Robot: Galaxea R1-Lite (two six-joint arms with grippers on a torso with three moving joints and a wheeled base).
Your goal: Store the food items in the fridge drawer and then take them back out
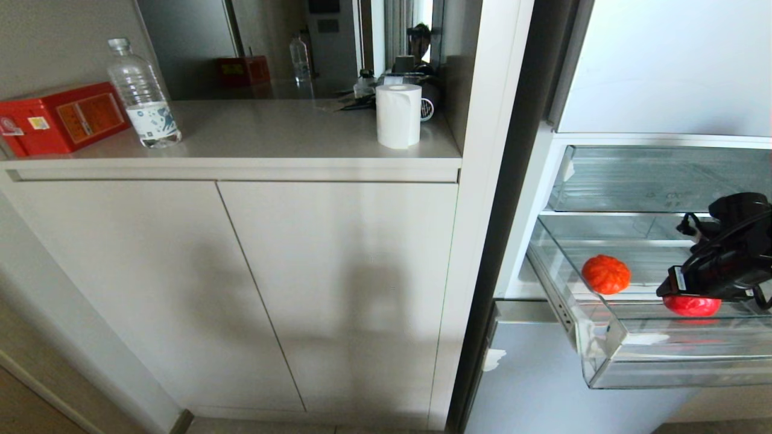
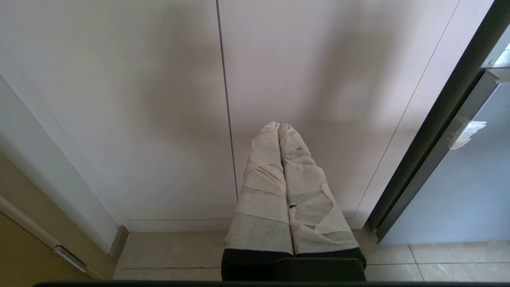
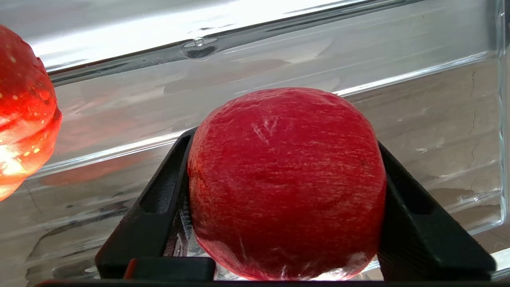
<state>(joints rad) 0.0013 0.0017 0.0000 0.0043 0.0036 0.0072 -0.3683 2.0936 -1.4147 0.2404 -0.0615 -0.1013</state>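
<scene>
Head view shows the right gripper (image 1: pixel 693 298) reaching into the pulled-out transparent plastic fridge drawer (image 1: pixel 609 352), with its black fingers (image 3: pixel 159 199) on both sides of the round red toy fruit (image 3: pixel 287 183), touching it. The ribbed orange-red toy pumpkin (image 1: pixel 605 274) lies on the drawer floor, near the red fruit on its left. The left gripper (image 2: pixel 279 129), wrapped in pale tape, is clenched and points at the beige cupboard door (image 2: pixel 119 99) beside the fridge.
</scene>
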